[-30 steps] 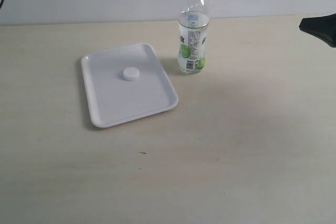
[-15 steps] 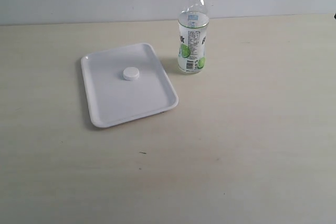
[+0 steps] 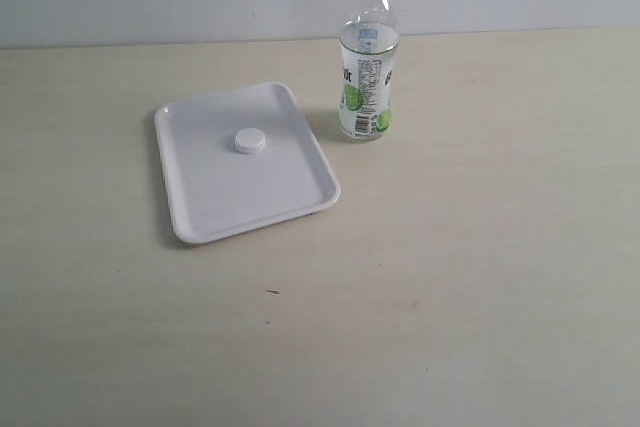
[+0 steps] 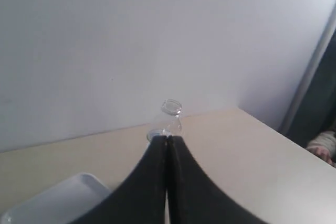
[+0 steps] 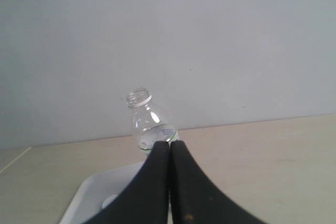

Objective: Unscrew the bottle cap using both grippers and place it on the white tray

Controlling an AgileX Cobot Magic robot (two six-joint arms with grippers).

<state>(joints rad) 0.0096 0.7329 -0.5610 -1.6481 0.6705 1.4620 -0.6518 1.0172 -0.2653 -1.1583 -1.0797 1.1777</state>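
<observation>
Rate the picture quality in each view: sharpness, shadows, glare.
Exterior view: even, soft light, sharp; the white tray casts a thin shadow along its left rim. Left wrist view: hazy, the bottle nearly fades into the pale wall; the left gripper is a featureless dark shape. Right wrist view: bottle crisper, the right gripper equally dark.

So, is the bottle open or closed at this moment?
Open. The bottle stands upright on the table with its threaded neck bare, and the bottle cap lies flat on the white tray beside it.
</observation>
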